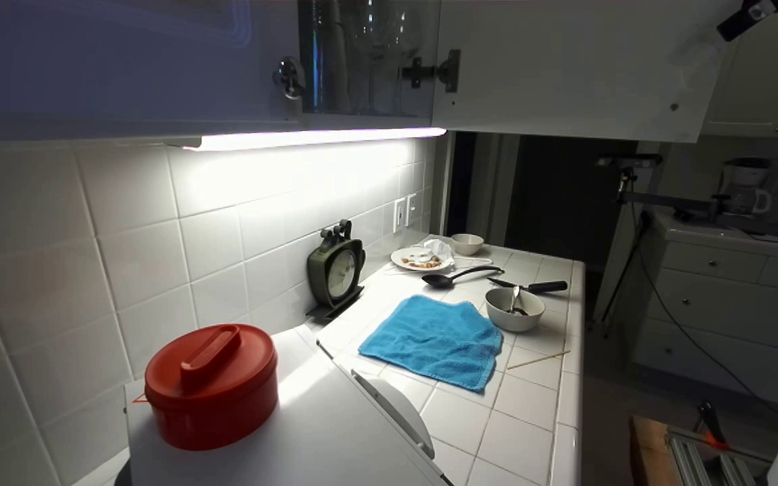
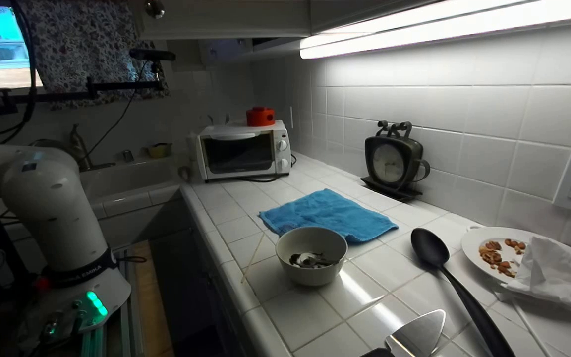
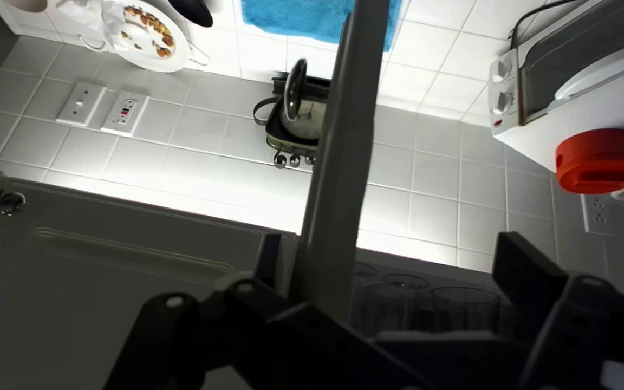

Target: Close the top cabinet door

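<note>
Top cabinet door (image 3: 342,162) open; edge within the spread gripper (image 3: 390,252)

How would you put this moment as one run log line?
goal: close top cabinet door; door: open; end effector: open, door between its fingers in wrist view; contact: unclear; glasses: visible inside

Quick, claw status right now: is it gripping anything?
Claw: open, jaws wide apart, gripping nothing; the top cabinet door shows edge-on between them in the wrist view, contact unclear.

One towel (image 1: 436,341), apparently at least three glasses (image 3: 465,307)
</note>
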### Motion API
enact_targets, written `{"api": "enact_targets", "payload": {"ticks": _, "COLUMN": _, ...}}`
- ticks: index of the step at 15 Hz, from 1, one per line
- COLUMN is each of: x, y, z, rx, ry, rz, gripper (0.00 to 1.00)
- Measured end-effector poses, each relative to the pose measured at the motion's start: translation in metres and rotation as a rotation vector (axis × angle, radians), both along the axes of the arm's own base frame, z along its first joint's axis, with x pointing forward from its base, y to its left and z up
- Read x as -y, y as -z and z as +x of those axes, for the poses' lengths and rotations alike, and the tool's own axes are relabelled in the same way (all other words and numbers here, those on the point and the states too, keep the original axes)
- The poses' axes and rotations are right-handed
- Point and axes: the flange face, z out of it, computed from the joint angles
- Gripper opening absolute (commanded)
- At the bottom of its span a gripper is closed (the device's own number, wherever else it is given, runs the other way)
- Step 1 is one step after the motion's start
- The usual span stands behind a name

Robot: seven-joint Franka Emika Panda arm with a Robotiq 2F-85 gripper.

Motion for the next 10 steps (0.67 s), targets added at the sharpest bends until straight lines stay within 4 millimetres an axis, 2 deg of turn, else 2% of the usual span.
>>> {"api": "enact_targets", "payload": {"ticks": 6, "x": -0.026, "y": -0.001, "z": 0.002, "rx": 0.000, "ry": -0.089, "rz": 0.001, "gripper": 1.00}}
{"api": "enact_targets", "payload": {"ticks": 10, "x": -0.041, "y": 0.000, "z": 0.016, "rx": -0.009, "ry": -0.148, "rz": -0.009, "gripper": 1.00}}
